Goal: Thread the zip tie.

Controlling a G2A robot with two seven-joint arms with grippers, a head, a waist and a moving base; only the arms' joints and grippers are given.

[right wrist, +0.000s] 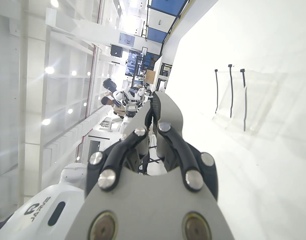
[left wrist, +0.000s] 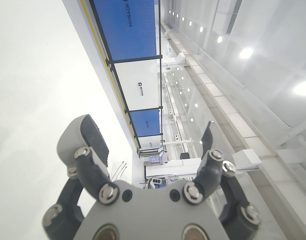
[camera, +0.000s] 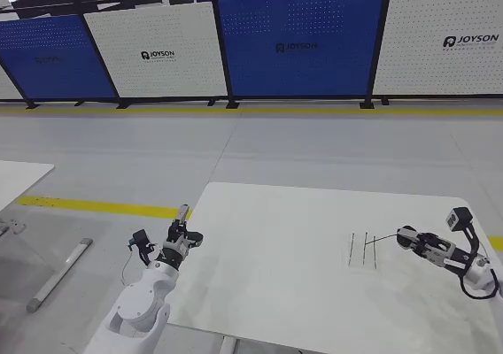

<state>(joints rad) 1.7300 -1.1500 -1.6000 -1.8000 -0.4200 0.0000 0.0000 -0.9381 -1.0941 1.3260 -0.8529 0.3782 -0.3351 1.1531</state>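
On table [camera: 278, 265]: black zip ties [right wrist: 231, 91]; left end effector [left wrist: 149, 126] wide, right end effector [right wrist: 153, 99] closed.

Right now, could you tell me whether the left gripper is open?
Open: the left gripper has its fingers wide apart, holding nothing.

Wide bare stretch of white table [camera: 269, 265] betw. L gripper [left wrist: 150, 128], at the table's left edge, and three zip ties [camera: 364, 250] = room to cross. Ties lie side by side w/ narrow gaps on a clear plate [right wrist: 253, 101]. R gripper [right wrist: 153, 101], fingers pressed together, sits just beside ties, right side.
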